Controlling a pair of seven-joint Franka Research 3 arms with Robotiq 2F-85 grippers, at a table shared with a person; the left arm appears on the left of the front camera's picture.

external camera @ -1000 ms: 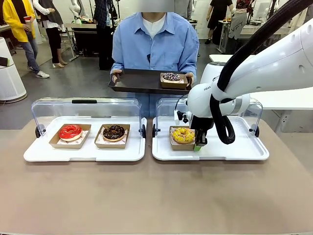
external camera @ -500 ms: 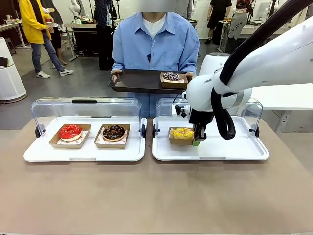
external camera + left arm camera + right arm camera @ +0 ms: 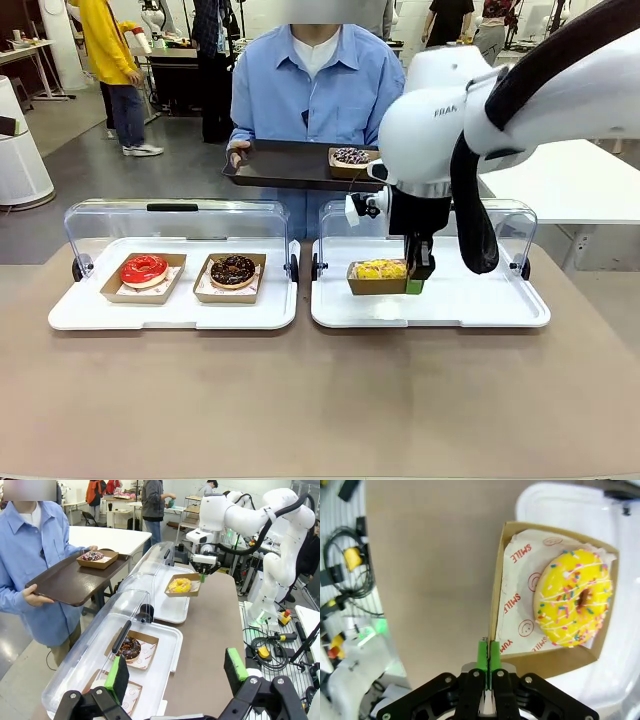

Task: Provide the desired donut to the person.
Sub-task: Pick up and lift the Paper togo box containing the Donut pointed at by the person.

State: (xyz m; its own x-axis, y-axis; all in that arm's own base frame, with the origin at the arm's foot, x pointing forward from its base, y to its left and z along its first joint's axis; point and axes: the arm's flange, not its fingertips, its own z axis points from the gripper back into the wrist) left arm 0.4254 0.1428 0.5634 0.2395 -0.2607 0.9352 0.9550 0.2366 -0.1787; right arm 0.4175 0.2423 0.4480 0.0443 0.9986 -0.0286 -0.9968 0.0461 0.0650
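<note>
A yellow sprinkled donut (image 3: 376, 268) (image 3: 572, 597) lies in a small cardboard box (image 3: 377, 284) (image 3: 510, 587). My right gripper (image 3: 415, 281) (image 3: 487, 656) is shut on that box's side wall and holds it a little above the right white tray (image 3: 480, 305). The left wrist view has the donut (image 3: 179, 585) hanging from the right gripper (image 3: 202, 576). Across the table the person (image 3: 315, 85) (image 3: 35, 555) in a light blue shirt holds a dark serving tray (image 3: 285, 165) (image 3: 67, 582). My left gripper (image 3: 177, 672) is open with nothing in it, off to the side, out of the front view.
On the dark tray sits a boxed chocolate sprinkled donut (image 3: 351, 158) (image 3: 93, 556). The left white tray (image 3: 175, 310) carries a red donut (image 3: 144, 269) and a chocolate donut (image 3: 233, 270) (image 3: 130, 648). Clear lids (image 3: 180, 222) stand open behind both trays. Bare tabletop lies nearer me.
My right gripper has risen, lifting the boxed yellow donut off the right tray; the arm's wrist now stands higher in front of the person's tray.
</note>
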